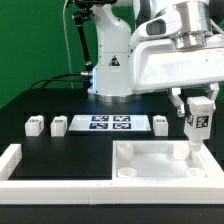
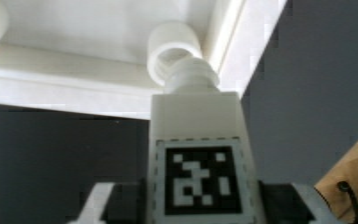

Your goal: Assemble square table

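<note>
The white square tabletop [image 1: 150, 165] lies at the front on the exterior view's right, underside up, with raised rims. My gripper [image 1: 199, 106] is shut on a white leg [image 1: 198, 121] that carries a black-and-white tag and stands upright over the tabletop's near right corner. In the wrist view the leg [image 2: 195, 130] runs out from between the fingers [image 2: 114, 200], and its threaded tip [image 2: 181, 62] meets the corner of the tabletop [image 2: 69, 75]. Three more legs lie on the black table: two [image 1: 35, 125] [image 1: 58, 125] at the left and one [image 1: 162, 123] right of the marker board.
The marker board [image 1: 105, 123] lies flat in the middle in front of the robot base [image 1: 108, 70]. A long white border rail [image 1: 14, 166] runs along the left and front edges of the table.
</note>
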{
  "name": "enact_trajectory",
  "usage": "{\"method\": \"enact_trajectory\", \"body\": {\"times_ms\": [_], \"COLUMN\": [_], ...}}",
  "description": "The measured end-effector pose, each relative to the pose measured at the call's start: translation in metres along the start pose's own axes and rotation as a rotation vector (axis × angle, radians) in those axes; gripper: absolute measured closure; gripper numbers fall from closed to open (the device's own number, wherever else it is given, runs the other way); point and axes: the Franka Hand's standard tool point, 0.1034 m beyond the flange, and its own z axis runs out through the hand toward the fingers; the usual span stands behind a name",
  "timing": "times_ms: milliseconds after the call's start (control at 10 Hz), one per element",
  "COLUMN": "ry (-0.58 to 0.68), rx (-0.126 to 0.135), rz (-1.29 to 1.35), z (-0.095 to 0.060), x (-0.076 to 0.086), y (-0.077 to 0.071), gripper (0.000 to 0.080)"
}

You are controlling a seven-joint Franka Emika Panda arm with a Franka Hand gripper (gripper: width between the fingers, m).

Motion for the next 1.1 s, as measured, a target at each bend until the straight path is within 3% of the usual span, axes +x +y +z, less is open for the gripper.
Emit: {"method": "enact_trajectory", "body": {"times_ms": [600, 1100], "ry": [-0.025, -0.021], "rx": [0.008, 0.008], "rz": [0.006, 0.002], "z": [0.025, 0.026], "x": [-0.007, -0.004], "y": [-0.001, -0.001], "gripper": [0.0509, 0.0509]}}
